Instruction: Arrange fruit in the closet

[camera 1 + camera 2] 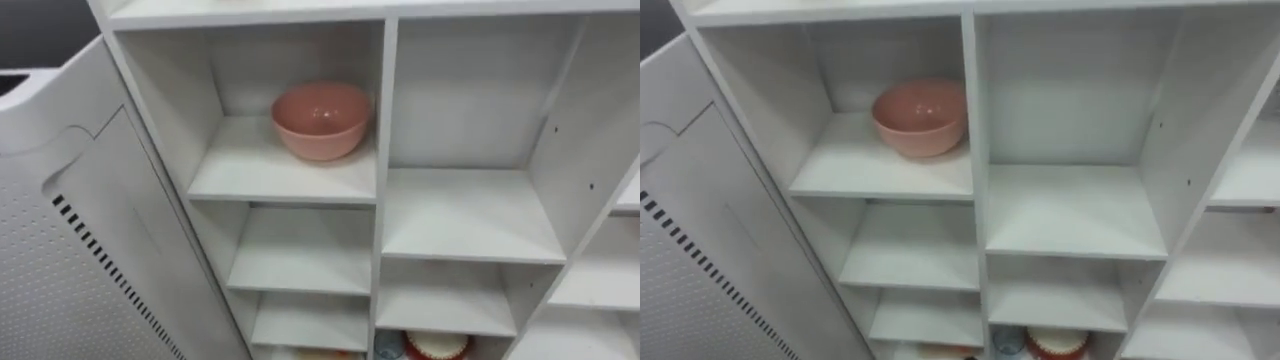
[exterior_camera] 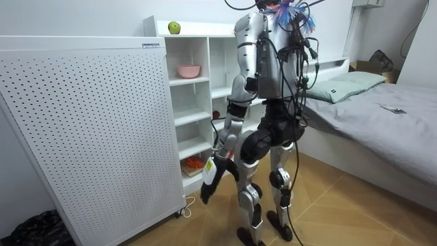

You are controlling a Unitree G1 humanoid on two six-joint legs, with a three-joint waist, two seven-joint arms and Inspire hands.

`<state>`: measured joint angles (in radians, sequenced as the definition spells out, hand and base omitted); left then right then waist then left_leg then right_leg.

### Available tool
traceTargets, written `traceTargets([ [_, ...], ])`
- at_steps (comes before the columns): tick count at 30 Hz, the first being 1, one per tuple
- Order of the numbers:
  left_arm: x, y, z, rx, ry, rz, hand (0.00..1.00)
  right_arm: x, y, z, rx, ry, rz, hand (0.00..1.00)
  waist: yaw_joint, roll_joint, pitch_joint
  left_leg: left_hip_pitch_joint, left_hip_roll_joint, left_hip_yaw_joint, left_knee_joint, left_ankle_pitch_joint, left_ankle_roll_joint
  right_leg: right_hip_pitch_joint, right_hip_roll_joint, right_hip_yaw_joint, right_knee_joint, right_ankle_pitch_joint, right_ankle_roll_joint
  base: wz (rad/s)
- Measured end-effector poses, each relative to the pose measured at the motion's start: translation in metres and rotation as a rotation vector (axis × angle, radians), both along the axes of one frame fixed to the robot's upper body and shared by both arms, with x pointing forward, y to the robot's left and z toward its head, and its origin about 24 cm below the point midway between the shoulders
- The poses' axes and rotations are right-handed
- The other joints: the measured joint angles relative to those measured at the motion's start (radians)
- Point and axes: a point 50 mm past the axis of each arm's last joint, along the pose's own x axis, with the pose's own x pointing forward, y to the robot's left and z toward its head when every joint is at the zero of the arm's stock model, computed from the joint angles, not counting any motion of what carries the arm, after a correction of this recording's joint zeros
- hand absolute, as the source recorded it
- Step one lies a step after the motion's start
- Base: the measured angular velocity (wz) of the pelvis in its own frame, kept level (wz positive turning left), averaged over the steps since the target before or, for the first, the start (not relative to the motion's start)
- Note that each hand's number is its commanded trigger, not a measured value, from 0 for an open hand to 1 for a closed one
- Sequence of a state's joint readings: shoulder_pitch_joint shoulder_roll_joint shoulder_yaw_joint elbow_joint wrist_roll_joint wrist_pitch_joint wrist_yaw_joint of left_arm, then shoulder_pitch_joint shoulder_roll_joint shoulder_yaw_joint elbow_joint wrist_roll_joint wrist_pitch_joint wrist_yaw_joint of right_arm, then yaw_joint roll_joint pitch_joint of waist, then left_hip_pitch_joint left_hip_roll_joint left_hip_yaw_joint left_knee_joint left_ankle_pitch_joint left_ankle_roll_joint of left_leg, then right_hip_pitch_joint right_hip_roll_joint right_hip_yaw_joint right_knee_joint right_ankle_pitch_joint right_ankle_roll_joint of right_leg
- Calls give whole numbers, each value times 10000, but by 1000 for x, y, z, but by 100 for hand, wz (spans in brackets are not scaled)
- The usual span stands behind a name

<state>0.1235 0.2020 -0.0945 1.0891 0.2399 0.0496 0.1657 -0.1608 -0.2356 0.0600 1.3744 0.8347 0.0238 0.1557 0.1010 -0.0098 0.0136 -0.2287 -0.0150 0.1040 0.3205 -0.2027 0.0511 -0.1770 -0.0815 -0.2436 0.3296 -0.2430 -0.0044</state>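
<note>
Atop the closet (image 2: 209,68), one round green apple (image 2: 174,27), orientation indiscernible

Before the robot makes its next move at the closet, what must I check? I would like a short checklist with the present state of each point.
1. Robot stands facing the closet: ok.
2. Bare shelf to the right of the pink bowl: ok.
3. Fruit found: green apple lies on the closet's top: ok.
4. Apple already on a shelf: not ok.
5. Whether the left hand, hanging low beside the leg, is free to grasp: cannot tell.
</note>
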Motion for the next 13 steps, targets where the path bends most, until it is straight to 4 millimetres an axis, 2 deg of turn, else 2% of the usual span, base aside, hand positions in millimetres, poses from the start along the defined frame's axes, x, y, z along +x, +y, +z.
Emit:
traceTargets([
  [1,-2,0,0,103,9,15,0,-7,2,-3,-215,377,700,0,-148,-126,-29,272,-6,2,-81,-1,-1,398,31,-58,-269,36,55,11],
  [2,-2,1,0,207,1,10,0,-14,5,-6,-420,741,1409,0,-191,-255,-20,622,-8,-10,-223,-7,-11,804,89,-52,-546,84,81,12],
  [3,-3,1,0,308,35,-82,0,-20,8,-8,-590,1070,2020,0,-216,-346,-45,868,6,-9,-354,-21,-34,1147,142,-102,-812,145,88,8],
  [5,-1,-1,0,277,29,-98,0,-28,13,-12,-698,1404,2656,0,-301,-411,-75,1188,17,-7,-480,-44,-64,1578,189,-177,-1115,222,108,11],
  [6,0,-4,-1,185,-19,-61,0,-32,16,-13,-695,1533,2807,0,-432,-402,-68,1420,11,4,-584,-52,-71,1818,205,-175,-1244,253,128,6],
  [10,0,-8,-2,33,-128,332,0,-44,23,-18,-902,2074,3718,0,-517,-310,-28,2070,16,21,-1033,-92,-97,2283,272,-13,-1362,276,142,-11],
  [11,-1,-7,-2,45,-132,479,0,-50,25,-19,-913,2263,3909,0,-517,-299,-53,2174,16,24,-1133,-97,-101,2380,288,46,-1404,279,142,-7],
  [13,-3,-5,-2,55,-128,724,0,-59,25,-21,-870,2476,3931,0,-519,-288,-51,2312,16,33,-1186,-106,-116,2508,312,116,-1437,280,143,-7],
])
